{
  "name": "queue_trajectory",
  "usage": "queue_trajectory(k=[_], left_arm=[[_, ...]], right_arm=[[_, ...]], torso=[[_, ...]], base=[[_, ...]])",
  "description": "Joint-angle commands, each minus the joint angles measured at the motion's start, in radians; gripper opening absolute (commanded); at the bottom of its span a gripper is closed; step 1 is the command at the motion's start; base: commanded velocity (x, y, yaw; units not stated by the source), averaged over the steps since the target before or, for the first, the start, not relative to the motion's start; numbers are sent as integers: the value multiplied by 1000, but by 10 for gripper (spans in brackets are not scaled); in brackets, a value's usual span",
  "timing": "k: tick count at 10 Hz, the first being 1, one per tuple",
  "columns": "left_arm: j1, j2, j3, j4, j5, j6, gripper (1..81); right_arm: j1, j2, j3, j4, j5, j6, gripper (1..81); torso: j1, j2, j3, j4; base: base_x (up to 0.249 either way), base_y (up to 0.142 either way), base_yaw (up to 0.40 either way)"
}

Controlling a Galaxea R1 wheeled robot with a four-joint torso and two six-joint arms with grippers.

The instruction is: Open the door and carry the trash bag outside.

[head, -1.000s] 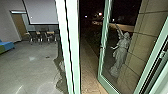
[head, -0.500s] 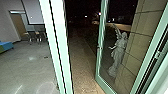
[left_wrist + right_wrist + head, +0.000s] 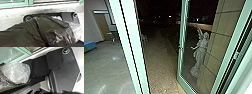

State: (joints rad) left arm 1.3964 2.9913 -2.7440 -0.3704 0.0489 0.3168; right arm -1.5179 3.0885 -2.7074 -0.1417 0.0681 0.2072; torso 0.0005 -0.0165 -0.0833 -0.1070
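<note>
The glass door (image 3: 180, 50) with its green frame stands swung outward in the head view, leaving an opening onto the dark path. A dark trash bag (image 3: 53, 30) with creased, shiny plastic spreads over much of the left wrist view, in front of the robot's base. Clear crumpled plastic (image 3: 16, 72) bulges beside dark film in the right wrist view, and more of it shows past the bag's edge in the left wrist view. How the bag is held is hidden.
A thick green door post (image 3: 130, 47) stands left of the opening, another frame (image 3: 231, 55) at the right. Outside are a paved path (image 3: 159, 62), a pale statue (image 3: 200, 53) behind the glass and a tiled wall (image 3: 211, 45). A blue and green seat (image 3: 89, 46) is indoors.
The head camera's view has shifted: the post now lies farther left and more of the outdoor path shows between it and the door. The door and statue appear slightly farther left.
</note>
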Motion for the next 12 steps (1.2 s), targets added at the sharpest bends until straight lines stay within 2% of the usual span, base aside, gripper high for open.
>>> queue_trajectory(k=[1, 12], left_arm=[[-56, -4, -2, -4, 65, 4, 10], [-55, -1, -2, -2, 65, 4, 10]], right_arm=[[40, 12, 11, -9, -51, -5, 811], [35, 12, 11, -9, -39, -5, 811]], torso=[[0, 0, 0, 0], [0, 0, 0, 0]], base=[[0, -131, 0], [0, -114, 0]])
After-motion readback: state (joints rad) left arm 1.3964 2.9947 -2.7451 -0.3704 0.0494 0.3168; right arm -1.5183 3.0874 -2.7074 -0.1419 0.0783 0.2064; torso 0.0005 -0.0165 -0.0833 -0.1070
